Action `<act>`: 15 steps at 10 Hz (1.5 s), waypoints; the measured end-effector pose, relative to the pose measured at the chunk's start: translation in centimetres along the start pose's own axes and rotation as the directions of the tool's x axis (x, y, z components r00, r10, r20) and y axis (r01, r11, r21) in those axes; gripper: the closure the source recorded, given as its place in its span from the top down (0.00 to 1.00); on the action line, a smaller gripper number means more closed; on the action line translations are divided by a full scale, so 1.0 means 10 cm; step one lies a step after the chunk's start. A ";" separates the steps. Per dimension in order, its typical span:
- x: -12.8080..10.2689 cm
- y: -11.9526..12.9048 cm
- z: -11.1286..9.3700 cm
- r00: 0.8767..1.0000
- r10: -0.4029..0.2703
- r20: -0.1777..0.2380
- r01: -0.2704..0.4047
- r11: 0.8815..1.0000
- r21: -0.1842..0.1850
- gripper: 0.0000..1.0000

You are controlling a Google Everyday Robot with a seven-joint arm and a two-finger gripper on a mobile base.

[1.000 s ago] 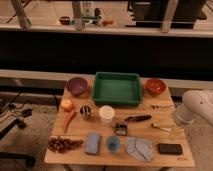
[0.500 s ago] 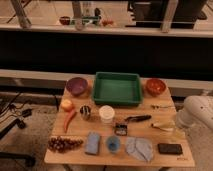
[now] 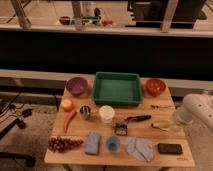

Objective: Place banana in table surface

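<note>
Your gripper (image 3: 177,120) hangs over the table surface's (image 3: 95,159) right edge.
The banana (image 3: 161,126) lies just beside it; whether it grips, you cannot tell.

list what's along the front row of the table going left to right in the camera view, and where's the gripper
grapes → blue sponge → small blue cup → grey cloth → black phone. The gripper is farther back, at the right edge of the table surface, beside the banana.
</note>
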 end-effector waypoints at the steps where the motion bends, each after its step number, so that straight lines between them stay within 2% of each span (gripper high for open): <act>1: 0.01 0.01 0.04 1.000 0.000 -0.001 0.000 1.000 -0.017 0.36; 3: 0.02 0.02 0.14 1.000 -0.003 -0.002 0.003 0.998 -0.070 0.16; 4: 0.02 0.02 0.15 1.000 -0.001 -0.001 0.001 0.997 -0.082 0.07; 9: 0.04 0.03 0.10 1.000 0.000 -0.006 -0.001 0.997 -0.080 0.06; 12: 0.07 -0.04 -0.33 1.000 0.032 0.003 -0.031 0.999 -0.008 0.06; 15: 0.10 -0.13 -0.86 0.998 0.059 0.018 -0.060 0.995 0.078 0.06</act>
